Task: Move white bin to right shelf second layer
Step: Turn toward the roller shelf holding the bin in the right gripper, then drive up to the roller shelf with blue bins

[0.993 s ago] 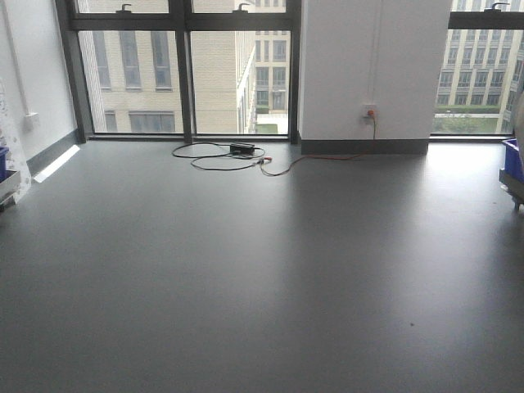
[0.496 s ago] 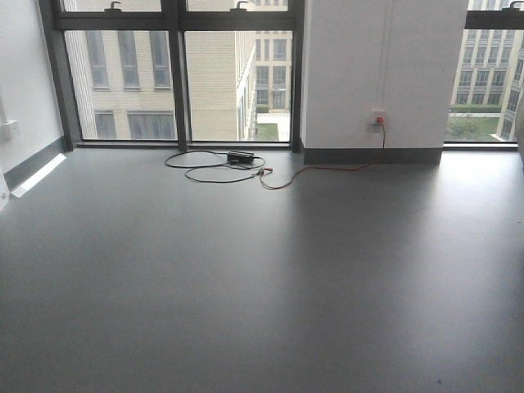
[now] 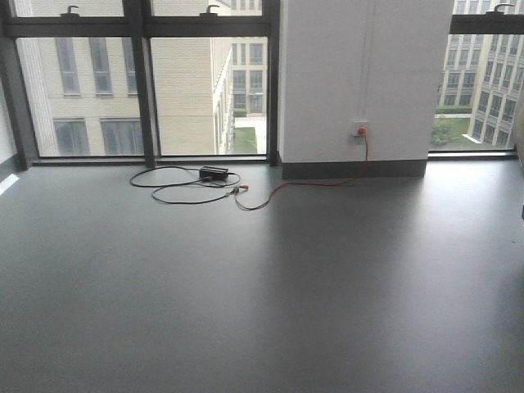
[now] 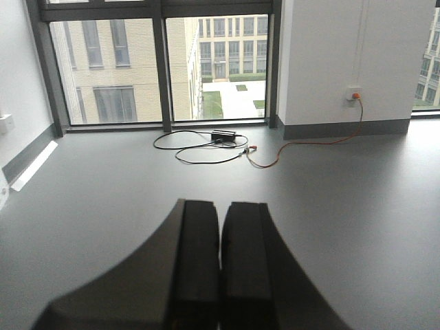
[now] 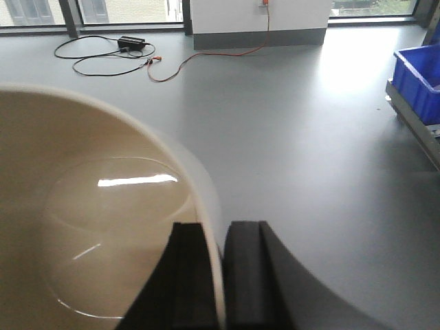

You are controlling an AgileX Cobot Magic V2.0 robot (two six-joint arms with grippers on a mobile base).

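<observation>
**Bin in hand, shelf not yet in sight**

My right claw [image 5: 221,275] is clamped on the white bin [image 5: 89,227]. One finger is inside the rim and one outside, pinching the thin wall on the side nearest my wrist. The bin hangs clear of the floor [image 3: 262,311] with its mouth open toward my wrist camera, and it looks empty. My left claw [image 4: 220,268] is closed on nothing, pads pressed together.

Ahead lies bare grey floor, with a coiled cable [image 3: 184,184] by the windows at its far edge. The second layer of the right shelf shows in no view. A blue crate [image 5: 421,75] sits on a steel frame at the right edge of my right wrist view (whether that frame belongs to the shelf, I cannot tell).

The step, as I judge it, is transport. A one-sided pinch on glossy plastic can let the tub swing or slip. So I should hold the wrist level, turn the base gently, steer clear of the cable, and find the shelf before lifting the bin to its level.
</observation>
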